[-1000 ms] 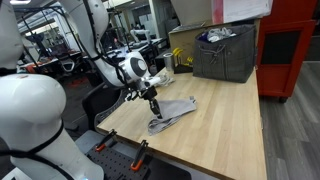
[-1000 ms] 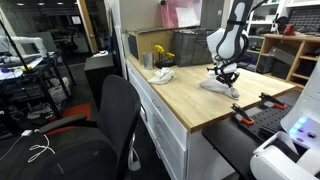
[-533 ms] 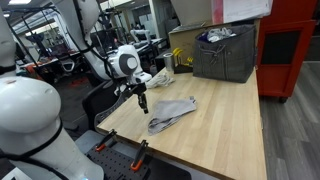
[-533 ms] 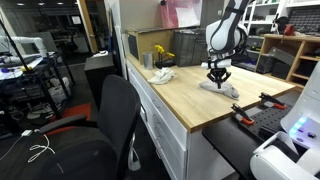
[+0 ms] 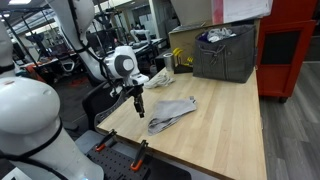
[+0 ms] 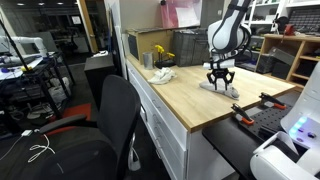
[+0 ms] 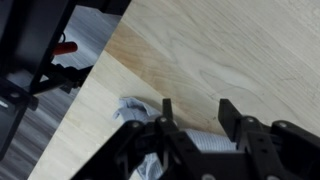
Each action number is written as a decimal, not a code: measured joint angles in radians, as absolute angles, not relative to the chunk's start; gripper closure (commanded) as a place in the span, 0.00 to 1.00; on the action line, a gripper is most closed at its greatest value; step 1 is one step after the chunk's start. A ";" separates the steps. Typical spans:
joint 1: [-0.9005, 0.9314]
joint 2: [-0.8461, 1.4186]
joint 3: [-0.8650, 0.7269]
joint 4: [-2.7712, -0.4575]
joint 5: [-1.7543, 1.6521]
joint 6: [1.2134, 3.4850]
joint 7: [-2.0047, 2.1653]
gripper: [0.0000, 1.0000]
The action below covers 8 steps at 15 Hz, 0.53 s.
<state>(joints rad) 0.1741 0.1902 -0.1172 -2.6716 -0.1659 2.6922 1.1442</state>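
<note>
A crumpled grey cloth lies on the light wooden table, left of centre in an exterior view and close to the table's near-left edge. From the opposite side it shows as a small pale heap right of centre, near the corner of the table. In the wrist view the grey cloth sits at lower centre, partly hidden behind the tool, with wood grain filling the upper right.

The gripper hangs just left of the cloth's end, pointing down and raised off the wood. In an exterior view it stands directly above the heap. Its claw is wide and holds nothing: in the wrist view the two dark fingers stand well apart, with bare wood between them around.

Further up the table, a white crumpled rag lies near the left edge. A dark grey fabric bin stands at upper right. A black office chair fills the left of an exterior view, beside the table.
</note>
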 measured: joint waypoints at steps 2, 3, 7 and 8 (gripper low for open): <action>0.169 0.176 -0.132 -2.690 -0.200 2.692 1.144 0.01; 0.162 0.170 -0.135 -2.698 -0.214 2.693 1.144 0.00; 0.130 0.165 -0.138 -2.721 -0.225 2.727 1.131 0.00; 0.122 0.169 -0.138 -2.723 -0.225 2.742 1.124 0.00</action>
